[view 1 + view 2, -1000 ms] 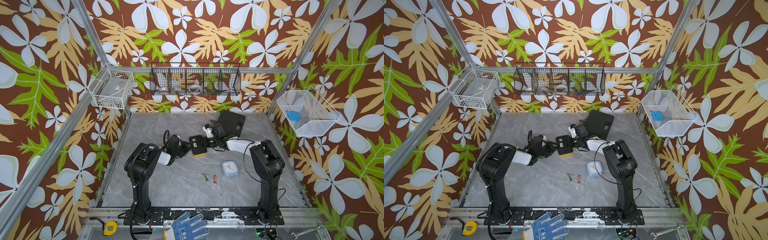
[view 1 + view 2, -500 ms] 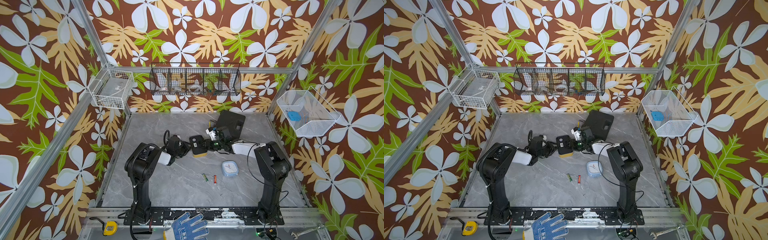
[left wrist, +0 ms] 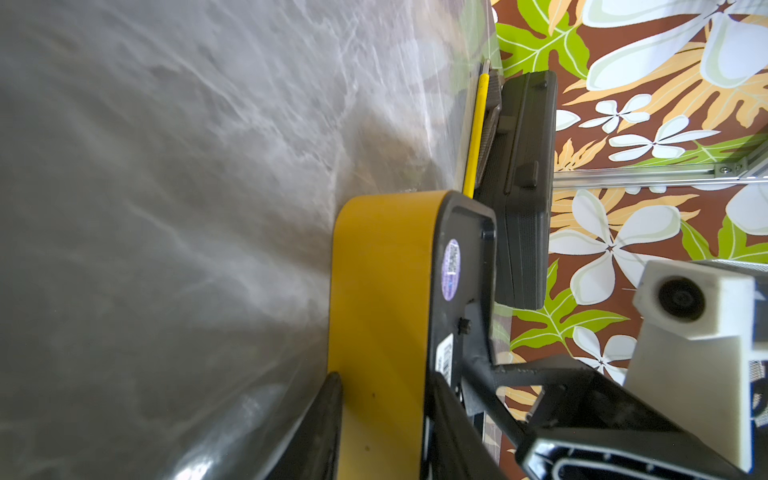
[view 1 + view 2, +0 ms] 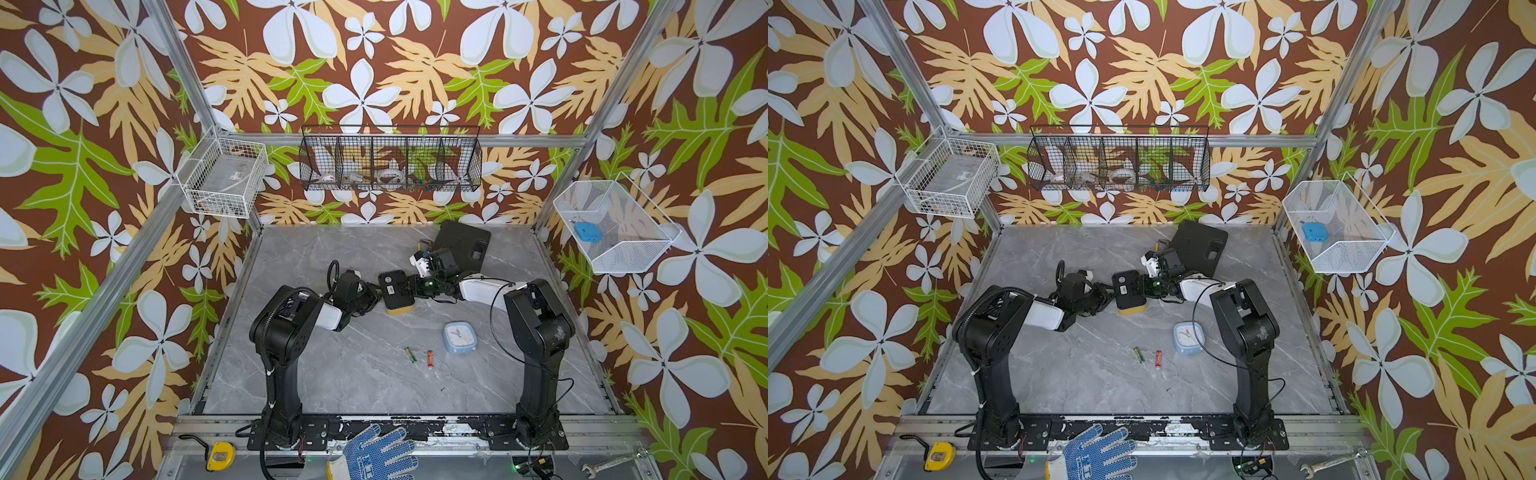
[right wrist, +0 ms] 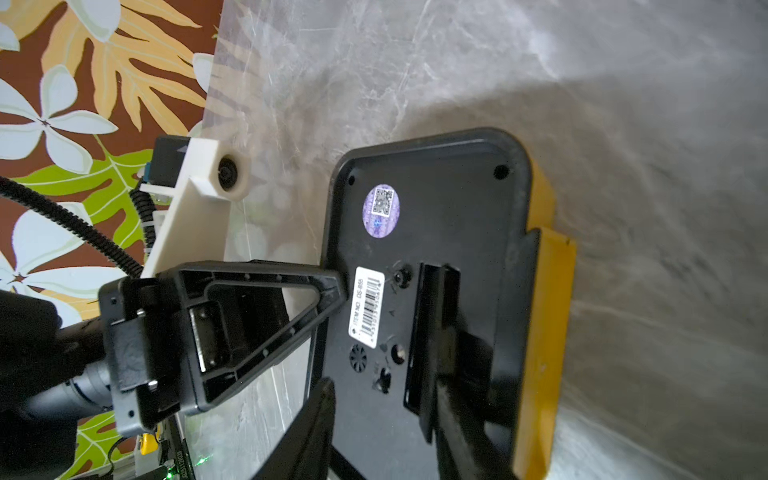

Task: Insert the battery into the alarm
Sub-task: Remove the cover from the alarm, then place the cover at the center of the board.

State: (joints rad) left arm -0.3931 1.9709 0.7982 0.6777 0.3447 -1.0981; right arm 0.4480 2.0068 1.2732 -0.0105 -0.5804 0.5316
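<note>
Over table [image 4: 332,374], alarm [image 4: 394,289] back upward

Grey marble-patterned desk [image 4: 353,382] enclosed by floral-papered walls. Black wire basket with compartments [image 4: 390,145] hung on rear wall. White wire basket [image 4: 220,199] mounted at left, white mesh basket [image 4: 623,253] at right, small blue object [image 4: 587,232] held inside. Black plastic case [image 4: 465,245] laid at desk rear. Yellow tape measure [image 4: 220,456], blue-and-white knitted glove [image 4: 374,455] and steel wrench [image 4: 611,459] left on front ledge.
</note>
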